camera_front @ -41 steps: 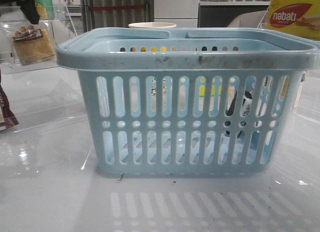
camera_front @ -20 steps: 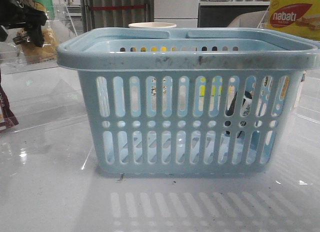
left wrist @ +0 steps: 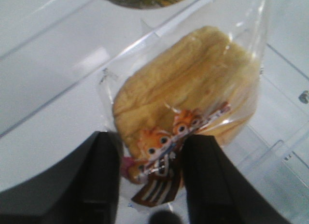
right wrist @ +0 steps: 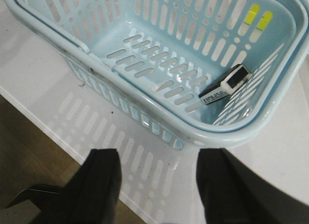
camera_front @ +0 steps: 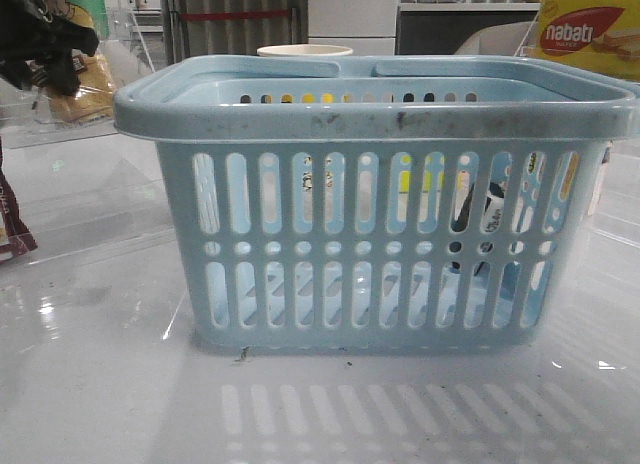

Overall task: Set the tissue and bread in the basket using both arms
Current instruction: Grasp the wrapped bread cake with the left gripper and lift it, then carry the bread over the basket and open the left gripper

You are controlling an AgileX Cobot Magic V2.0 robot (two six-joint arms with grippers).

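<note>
Your left gripper (left wrist: 147, 180) seems clamped on the clear packet of tan bread (left wrist: 186, 96), ready to carry it to the light blue slotted basket (camera_front: 375, 109), where the black-and-white tissue pack (right wrist: 225, 84) lies, your right gripper (right wrist: 157, 185) spread empty.

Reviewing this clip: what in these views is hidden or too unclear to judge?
- Front view: the tissue shows only through the basket slots.
- Front view: the left gripper is a dark blur cut by the edge.
- Left wrist view: the bread label is blurred, unreadable.

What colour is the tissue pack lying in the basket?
Black and white; the tissue pack shows best in the right wrist view.
</note>
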